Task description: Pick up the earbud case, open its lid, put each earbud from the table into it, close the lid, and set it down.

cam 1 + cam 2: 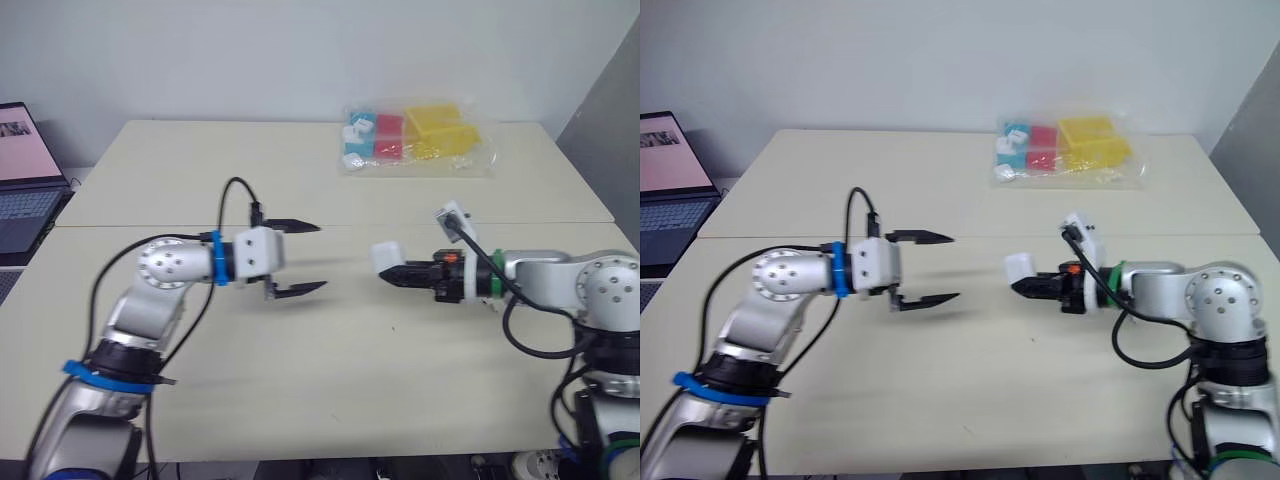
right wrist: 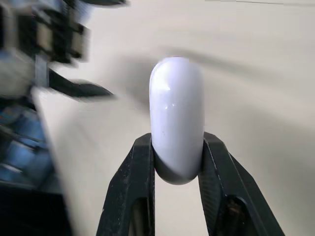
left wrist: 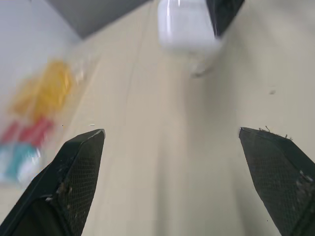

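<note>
The white earbud case (image 1: 386,256) hangs above the middle of the beige table (image 1: 330,390), lid closed. My right gripper (image 1: 392,272) is shut on it, reaching in from the right. In the right wrist view the case (image 2: 176,113) stands upright, pinched at its lower end between the two black fingers (image 2: 142,162). My left gripper (image 1: 320,257) is open and holds nothing. It hovers a short way to the left of the case with its fingers pointing at it. The left wrist view shows the case (image 3: 184,24) ahead of the spread left gripper (image 3: 171,133).
A clear plastic bag with blue, red and yellow boxes (image 1: 415,140) lies at the back of the table. An open laptop (image 1: 25,180) sits off the table's left side. A seam (image 1: 400,224) crosses the tabletop between the two arms.
</note>
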